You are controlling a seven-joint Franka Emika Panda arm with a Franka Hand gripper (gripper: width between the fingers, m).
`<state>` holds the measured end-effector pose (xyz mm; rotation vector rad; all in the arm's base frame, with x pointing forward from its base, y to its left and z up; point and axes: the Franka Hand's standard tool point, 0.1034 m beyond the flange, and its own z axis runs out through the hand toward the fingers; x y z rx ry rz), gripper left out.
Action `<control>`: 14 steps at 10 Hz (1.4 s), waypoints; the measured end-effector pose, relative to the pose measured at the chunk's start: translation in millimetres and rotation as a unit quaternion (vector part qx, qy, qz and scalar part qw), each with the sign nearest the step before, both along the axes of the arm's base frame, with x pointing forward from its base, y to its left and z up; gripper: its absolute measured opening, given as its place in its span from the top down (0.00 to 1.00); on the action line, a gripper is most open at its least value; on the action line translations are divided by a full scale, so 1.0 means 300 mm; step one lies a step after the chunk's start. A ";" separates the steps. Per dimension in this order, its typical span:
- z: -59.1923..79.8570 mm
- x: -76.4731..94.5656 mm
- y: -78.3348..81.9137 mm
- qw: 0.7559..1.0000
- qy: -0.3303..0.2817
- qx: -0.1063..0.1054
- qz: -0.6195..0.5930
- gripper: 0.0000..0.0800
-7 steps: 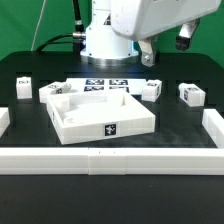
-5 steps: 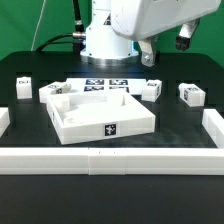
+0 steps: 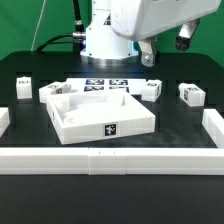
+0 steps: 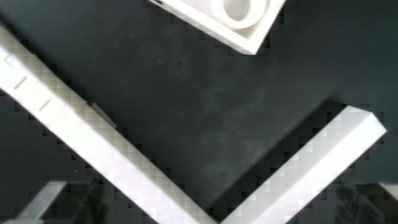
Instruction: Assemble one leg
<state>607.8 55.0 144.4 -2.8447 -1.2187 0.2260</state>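
Several small white legs with black-and-white tags stand on the black table: one at the exterior view's far left, one behind the tray's left corner, one right of the tray and one further right. The large white square tray-like piece sits in the middle. My gripper hangs high near the front-right corner of the walls, open and empty, touching nothing. In the wrist view its fingers show dimly at the edges, wide apart, and a tray corner with a round socket is visible.
The marker board lies behind the tray. Low white walls edge the table at the front, the left and the right. Two wall pieces meet in a V in the wrist view.
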 end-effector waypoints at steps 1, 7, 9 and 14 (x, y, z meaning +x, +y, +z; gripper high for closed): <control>-0.002 -0.001 -0.001 1.000 0.000 0.000 0.001 0.19; -0.119 -0.134 -0.128 0.984 -0.042 0.026 0.170 0.19; -0.122 -0.140 -0.130 0.987 -0.039 0.025 0.154 0.19; -0.129 -0.129 -0.147 0.977 -0.056 0.028 0.206 0.19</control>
